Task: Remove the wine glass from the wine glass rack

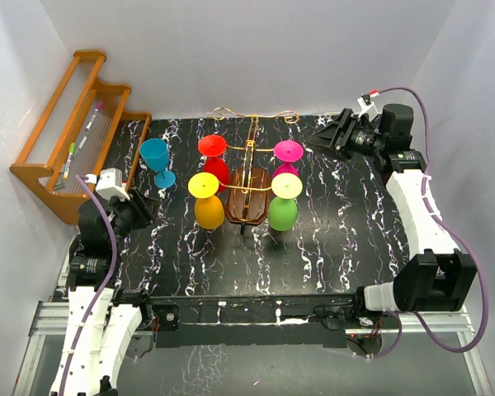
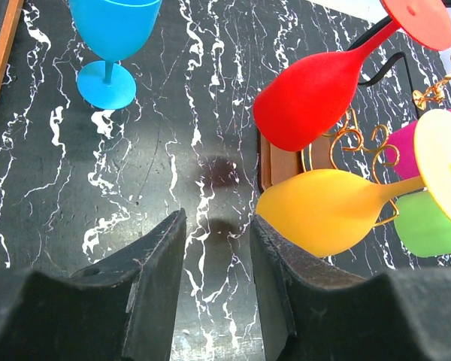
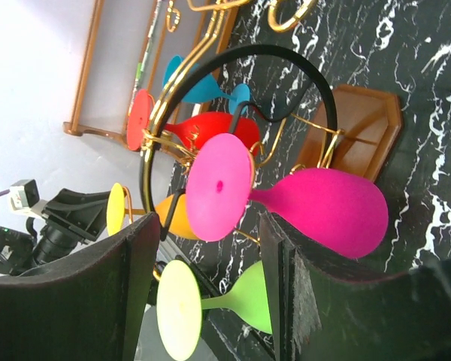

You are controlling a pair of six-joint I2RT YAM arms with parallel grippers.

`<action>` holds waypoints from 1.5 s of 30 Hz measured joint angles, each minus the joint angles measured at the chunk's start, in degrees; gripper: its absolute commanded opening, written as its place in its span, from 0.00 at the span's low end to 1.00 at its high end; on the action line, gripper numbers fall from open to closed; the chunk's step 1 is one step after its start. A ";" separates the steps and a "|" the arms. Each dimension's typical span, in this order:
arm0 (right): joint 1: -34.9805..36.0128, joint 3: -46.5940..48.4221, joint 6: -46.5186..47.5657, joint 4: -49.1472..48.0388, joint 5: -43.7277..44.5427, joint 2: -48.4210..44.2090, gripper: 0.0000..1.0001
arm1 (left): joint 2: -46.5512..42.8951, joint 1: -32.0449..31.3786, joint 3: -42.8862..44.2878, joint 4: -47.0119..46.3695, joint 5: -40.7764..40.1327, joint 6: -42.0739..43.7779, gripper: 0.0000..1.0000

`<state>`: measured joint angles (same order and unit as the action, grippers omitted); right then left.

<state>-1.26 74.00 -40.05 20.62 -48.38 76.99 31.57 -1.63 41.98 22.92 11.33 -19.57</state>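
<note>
benchrat: Black marble-look tabletop (image 1: 338, 239) with white veins, plain white walls (image 1: 256, 49) round it. So how many glasses are you counting?

yam_fan: Five total. Four hang upside down on the wine glass rack (image 1: 247, 202) in the middle of the table: red glass (image 1: 216, 172) and yellow glass (image 1: 208, 206) on its left side, pink glass (image 1: 288, 151) and green glass (image 1: 282, 213) on its right. Red and pink are at the far end, yellow and green nearer the front edge. The fifth one, the blue glass (image 1: 157, 161), stands upright on the table just left of the rack, off it.

benchrat: One rack only?

yam_fan: One rack — brown wooden base with cut-off corners, centre post, gold wire arms. Plus one orange-brown stepped shelf (image 1: 89, 58) in the far left corner with a few pens (image 1: 89, 124) on it; can't get an exact pen count.

benchrat: Claws?

yam_fan: Two of them. The left gripper (image 2: 216, 233) hovers over bare table left of the yellow glass, fingers spread, holding nothing. The right gripper (image 3: 210, 241) sits at the far right, aimed at the pink glass, fingers also apart, nothing held — the top view shows it clear of the glass.
</note>
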 measured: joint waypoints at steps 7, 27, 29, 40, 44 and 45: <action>0.02 -0.68 2.14 2.32 -0.22 2.32 0.57 | -0.02 0.00 -0.83 0.28 0.00 -0.02 0.39; 7.63 -0.26 3.10 2.12 3.10 8.33 0.52 | -0.02 0.00 -0.85 0.24 0.00 -0.13 0.39; 7.65 -0.26 2.86 1.70 4.04 8.33 0.51 | -0.02 0.00 -0.85 0.24 0.00 -0.13 0.39; 7.63 0.76 2.71 0.87 7.23 7.63 0.23 | 0.09 0.00 -1.64 0.07 0.02 -0.15 0.39; 7.65 0.96 2.91 2.14 9.25 6.54 0.14 | 0.09 0.00 -1.64 0.04 0.02 -0.13 0.39; 7.76 0.96 2.95 2.36 9.60 6.27 0.13 | 0.09 0.00 -1.64 0.04 0.02 -0.13 0.39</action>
<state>6.50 74.96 -37.10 22.98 -38.79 83.26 31.66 -1.63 40.34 22.96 11.35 -19.70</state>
